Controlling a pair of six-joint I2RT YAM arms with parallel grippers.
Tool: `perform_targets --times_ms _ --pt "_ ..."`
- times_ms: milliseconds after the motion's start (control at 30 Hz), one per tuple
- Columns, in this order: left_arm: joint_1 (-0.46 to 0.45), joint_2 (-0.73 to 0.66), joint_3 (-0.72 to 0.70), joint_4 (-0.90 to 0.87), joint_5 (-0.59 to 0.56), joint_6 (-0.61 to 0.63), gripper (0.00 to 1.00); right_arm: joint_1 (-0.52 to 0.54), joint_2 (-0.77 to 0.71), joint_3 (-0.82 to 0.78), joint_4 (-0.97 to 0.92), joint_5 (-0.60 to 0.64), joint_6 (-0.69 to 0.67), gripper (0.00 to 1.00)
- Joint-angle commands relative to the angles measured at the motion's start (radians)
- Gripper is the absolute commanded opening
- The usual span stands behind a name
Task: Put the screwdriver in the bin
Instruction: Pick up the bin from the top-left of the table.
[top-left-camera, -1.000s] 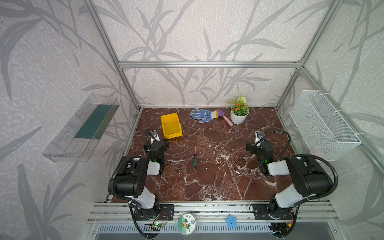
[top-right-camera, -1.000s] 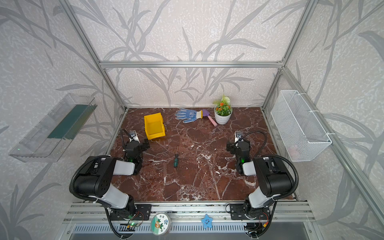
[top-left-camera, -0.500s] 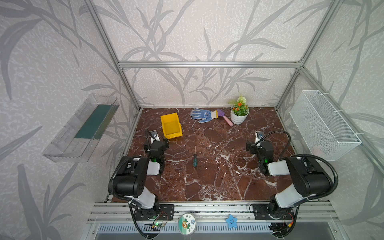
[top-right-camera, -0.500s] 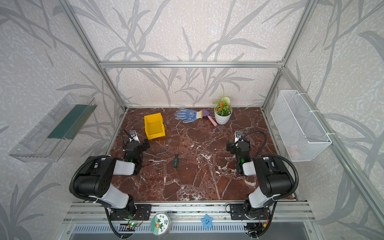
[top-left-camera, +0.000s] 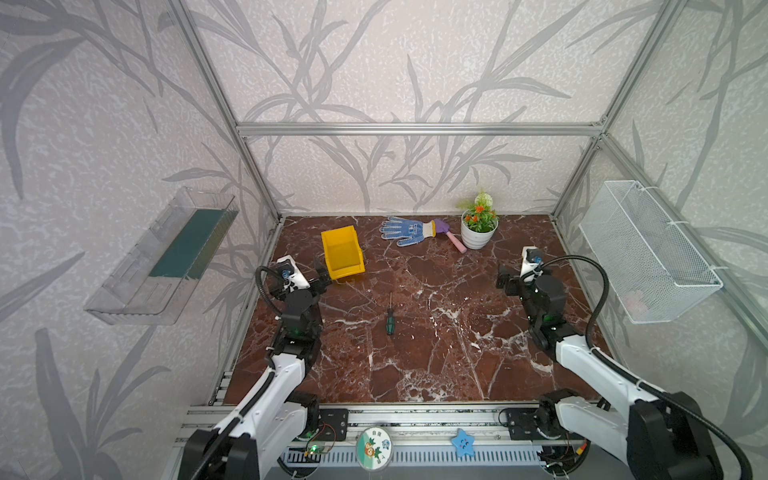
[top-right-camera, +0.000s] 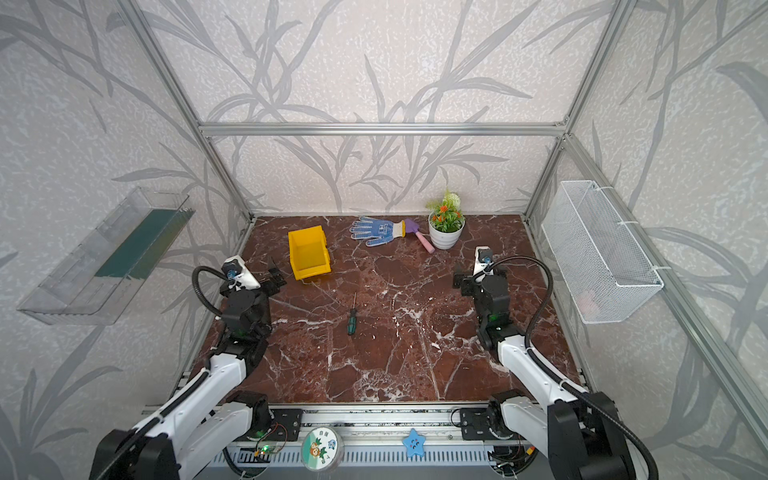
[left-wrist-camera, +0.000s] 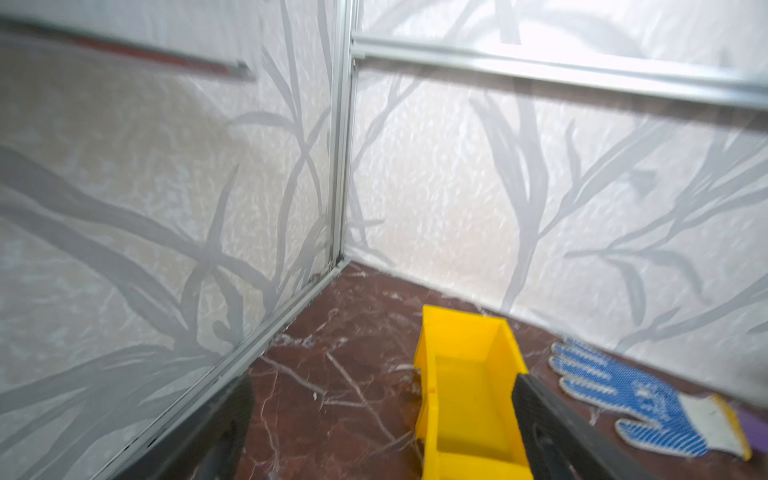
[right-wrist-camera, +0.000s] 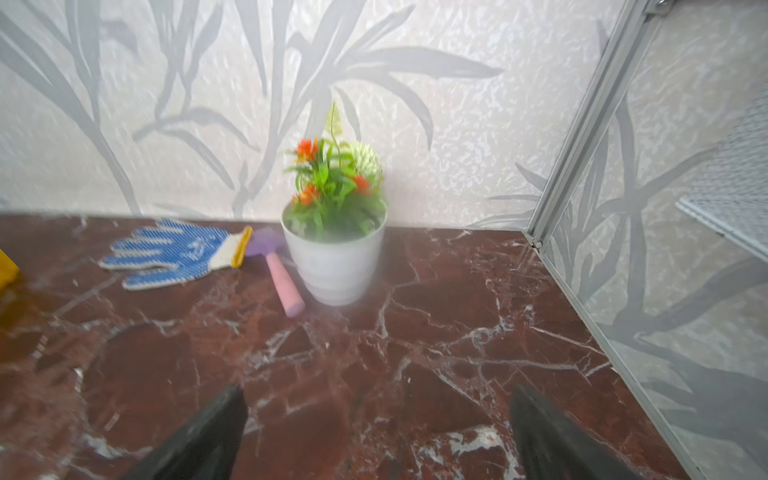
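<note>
The screwdriver (top-left-camera: 390, 320) lies flat on the bare counter (top-left-camera: 436, 353) near the middle, handle toward the robot and shaft pointing at the back wall. It is well apart from the bin (top-left-camera: 349, 272), which sits farther back and to the left, and nothing touches it. The left fingers (left-wrist-camera: 552, 419) are spread wide and empty, hovering just in front of the bin's low lip. The right fingers (right-wrist-camera: 208, 432) are also wide apart and empty, facing the flowerpot (right-wrist-camera: 332, 257). The reach has not yet begun, and the left arm looks the better choice because it is nearer both tool and bin. It should turn toward the middle, come down from above, and set its fingers across the handle rather than the thin shaft, which would likely slip or pivot. The fingers need to go low, nearly to the counter, before closing. After lifting clear, the arm can carry the tool over the lip and release it low inside so it does not bounce out.
</note>
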Motion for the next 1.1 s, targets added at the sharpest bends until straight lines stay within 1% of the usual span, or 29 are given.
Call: perform_targets --times_ms 0,100,167,200,267,333,433,500,567,633,700,733,800,867,933,1067 --pt "-0.06 -0.046 0.063 -0.235 -0.045 -0.09 0.99 -0.003 -0.08 -0.005 -0.203 -0.015 0.36 0.99" --pt "-0.106 0.03 0.189 -0.362 0.002 -0.108 0.99 -0.002 -0.045 -0.049 0.01 -0.194 0.42 0.99" --pt "-0.137 0.129 0.268 -0.413 0.023 -0.101 0.99 0.026 0.013 0.013 -0.003 -0.28 0.452 0.99" --pt "-0.153 0.183 0.307 -0.429 0.035 -0.088 0.99 0.067 0.041 0.069 -0.058 -0.288 0.428 0.99" --pt "-0.176 0.293 0.381 -0.455 0.07 -0.049 0.99 0.184 0.081 0.176 -0.191 -0.223 0.319 0.99" --pt "-0.198 0.418 0.461 -0.476 0.07 -0.016 0.99 0.315 0.121 0.257 -0.272 -0.135 0.206 0.99" --pt "-0.199 0.573 0.551 -0.504 0.068 -0.066 0.99 0.459 0.173 0.31 -0.288 -0.096 0.127 0.99" --pt "-0.199 0.646 0.626 -0.571 0.084 -0.096 0.99 0.533 0.213 0.334 -0.288 -0.086 0.089 0.99" --pt "-0.198 0.717 0.713 -0.67 0.066 -0.132 0.99 0.598 0.258 0.353 -0.309 -0.076 0.054 0.99" --pt "-0.194 0.793 0.795 -0.752 0.06 -0.137 0.99 0.64 0.285 0.354 -0.32 -0.046 0.049 0.99" --pt "-0.184 0.875 0.896 -0.864 0.083 -0.137 0.99 0.659 0.286 0.338 -0.314 -0.015 0.065 0.99" --pt "-0.179 0.914 0.947 -0.928 0.042 -0.177 0.99 0.662 0.281 0.318 -0.297 -0.007 0.067 0.99" --pt "-0.176 0.983 1.04 -1.022 0.014 -0.175 0.95 0.662 0.26 0.27 -0.247 0.038 0.067 0.99" --pt "-0.174 1.029 1.081 -1.032 0.027 -0.155 0.94 0.662 0.237 0.216 -0.175 0.105 0.072 0.99" --pt "-0.166 1.064 1.103 -1.026 0.059 -0.155 0.88 0.66 0.219 0.19 -0.159 0.113 0.066 0.99" --pt "-0.131 1.122 1.137 -1.059 0.134 -0.2 0.75 0.658 0.23 0.19 -0.168 0.106 0.074 0.99"
